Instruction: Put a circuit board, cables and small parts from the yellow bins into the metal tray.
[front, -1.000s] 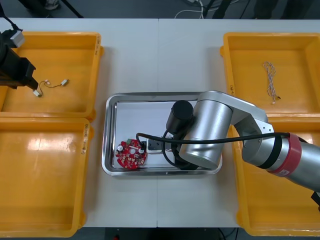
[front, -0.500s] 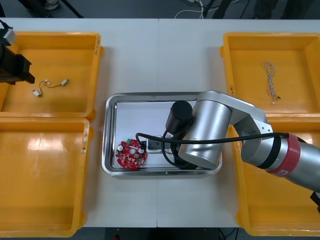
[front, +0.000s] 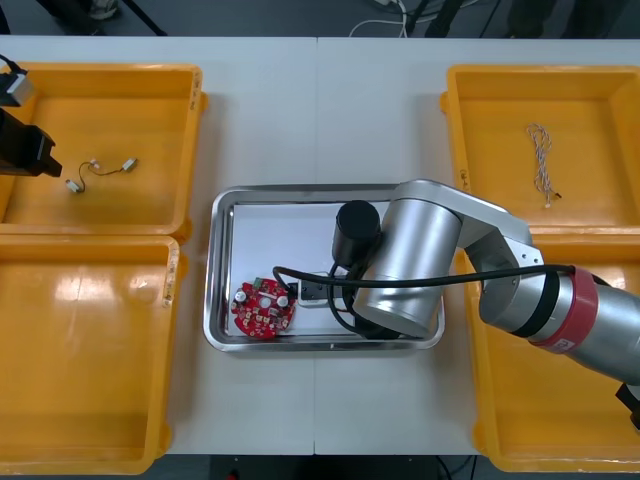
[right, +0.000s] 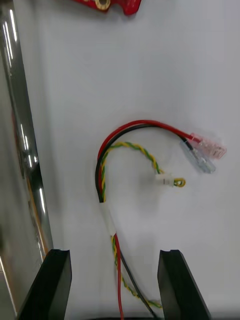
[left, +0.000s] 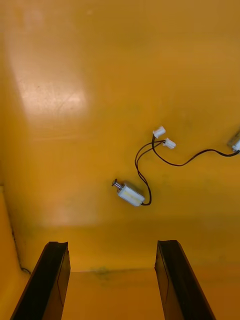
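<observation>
Metal tray (front: 216, 290), white inside, lies at the centre of a light table (front: 320, 120), between two yellow bins on the left and two on the right. A round red circuit board (front: 262, 308) rests in the tray's near-left corner. A red and yellow cable (right: 101, 180) lies on the white floor just right of the board.

The right arm (front: 420, 270) reaches in from the near right and bends over the tray's right half. The right gripper (right: 112, 260) hangs just above the cable with its jaws released, one finger on each side and neither touching it. One finger stands close to the tray's shiny rim.

The left gripper (left: 112, 250) hovers at the left edge of the far-left bin (front: 190, 150), jaws spread and empty. A small metal part (left: 131, 194) with thin black leads lies on the bin floor beyond its fingertips, with open floor all around.

The far-right bin (front: 600, 130) holds a twisted whitish cable (front: 540, 160), well apart from both arms.
</observation>
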